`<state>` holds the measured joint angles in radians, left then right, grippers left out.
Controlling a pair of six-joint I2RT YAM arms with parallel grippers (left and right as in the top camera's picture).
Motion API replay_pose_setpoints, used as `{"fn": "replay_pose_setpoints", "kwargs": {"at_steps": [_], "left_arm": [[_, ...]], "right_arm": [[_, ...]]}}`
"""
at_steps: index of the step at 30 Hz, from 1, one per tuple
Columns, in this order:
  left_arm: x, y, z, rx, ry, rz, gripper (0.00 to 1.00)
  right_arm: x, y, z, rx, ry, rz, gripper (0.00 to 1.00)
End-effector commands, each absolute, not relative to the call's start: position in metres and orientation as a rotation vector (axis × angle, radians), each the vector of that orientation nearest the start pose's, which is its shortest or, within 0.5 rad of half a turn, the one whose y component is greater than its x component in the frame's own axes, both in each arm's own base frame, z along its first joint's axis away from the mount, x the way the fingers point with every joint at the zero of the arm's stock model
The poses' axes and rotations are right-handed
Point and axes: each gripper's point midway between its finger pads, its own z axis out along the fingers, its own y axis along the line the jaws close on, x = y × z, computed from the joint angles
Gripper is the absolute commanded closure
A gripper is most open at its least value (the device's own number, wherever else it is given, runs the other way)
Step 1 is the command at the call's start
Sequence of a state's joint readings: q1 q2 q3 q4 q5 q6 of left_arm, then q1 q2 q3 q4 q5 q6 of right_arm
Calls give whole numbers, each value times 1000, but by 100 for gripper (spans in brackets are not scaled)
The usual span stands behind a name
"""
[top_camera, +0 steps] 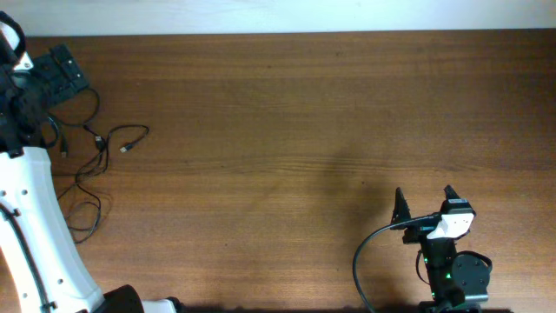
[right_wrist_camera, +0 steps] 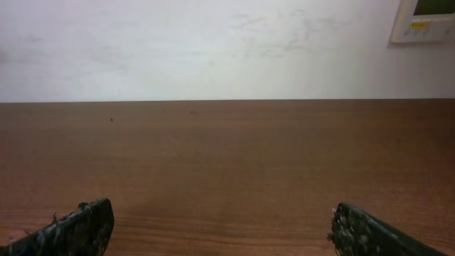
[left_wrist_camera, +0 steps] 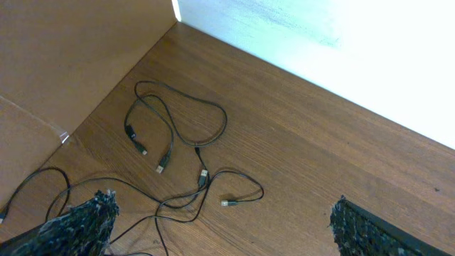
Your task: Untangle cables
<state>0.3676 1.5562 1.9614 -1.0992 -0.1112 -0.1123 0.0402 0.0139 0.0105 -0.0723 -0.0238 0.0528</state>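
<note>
The cables point(top_camera: 97, 148) are thin black cords lying loosely looped and crossing on the wooden table at the far left. In the left wrist view the cables point(left_wrist_camera: 178, 124) spread ahead of the fingers, with small plugs point(left_wrist_camera: 161, 168) and a silvery tip point(left_wrist_camera: 226, 203) showing. My left gripper point(left_wrist_camera: 222, 217) is open and empty, above the near loops; in the overhead view it point(top_camera: 68, 83) sits just behind the cables. My right gripper point(top_camera: 424, 193) is open and empty at the front right, far from the cables. In the right wrist view it point(right_wrist_camera: 220, 213) shows bare wood, the white wall and part of a white device with a screen.
A brown cardboard-like panel point(left_wrist_camera: 64, 64) stands along the left side of the cables. A white wall point(left_wrist_camera: 341, 43) borders the table's far edge. A thick black arm cable point(top_camera: 369, 248) curves beside the right arm's base.
</note>
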Motion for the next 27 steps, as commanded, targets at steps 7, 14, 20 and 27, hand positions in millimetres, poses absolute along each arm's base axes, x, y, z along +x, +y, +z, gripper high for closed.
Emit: {"fn": "replay_pose_setpoints", "kwargs": {"at_steps": [7,14,20,27], "left_arm": [[373,163,374,-585,2193,262,1],[366,134,386,-509,2174,231,1],[341,79,351,-366,2160,213,1],[307,53,298,-276,1890,96,1]], "right_arm": [[245,16,156,-11,1648,104,1],[245,16,156,-11,1648,104,1],[245,16,156,-11,1648,104,1],[245,16,156,-11,1648,104,1]]}}
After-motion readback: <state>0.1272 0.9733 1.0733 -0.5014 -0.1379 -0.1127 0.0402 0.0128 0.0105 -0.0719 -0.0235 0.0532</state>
